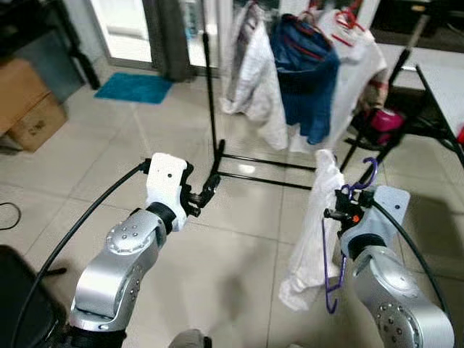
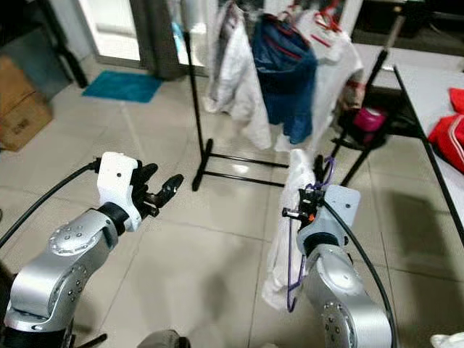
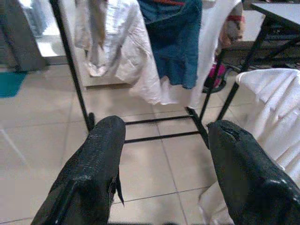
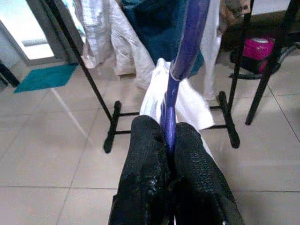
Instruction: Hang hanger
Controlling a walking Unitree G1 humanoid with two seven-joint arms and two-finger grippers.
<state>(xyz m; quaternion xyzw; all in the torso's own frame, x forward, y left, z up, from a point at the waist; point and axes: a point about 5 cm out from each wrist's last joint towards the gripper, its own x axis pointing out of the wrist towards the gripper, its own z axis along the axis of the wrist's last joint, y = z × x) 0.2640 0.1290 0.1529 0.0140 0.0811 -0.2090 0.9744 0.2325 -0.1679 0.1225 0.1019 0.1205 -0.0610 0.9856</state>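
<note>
Right gripper (image 4: 168, 140), jaws clamped on a purple hanger (image 1: 335, 283) draped with a white garment (image 1: 315, 232), raised over the tiled floor (image 1: 239, 239) short of the black clothes rack (image 1: 214, 156). Left gripper (image 3: 164, 154), jaws spread wide and holding nothing, pointed toward the rack's hung clothes (image 1: 308, 72).

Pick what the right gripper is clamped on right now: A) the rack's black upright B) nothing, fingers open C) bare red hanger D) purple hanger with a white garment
D: the right gripper is shut on the purple hanger, and the white garment drapes from it.
</note>
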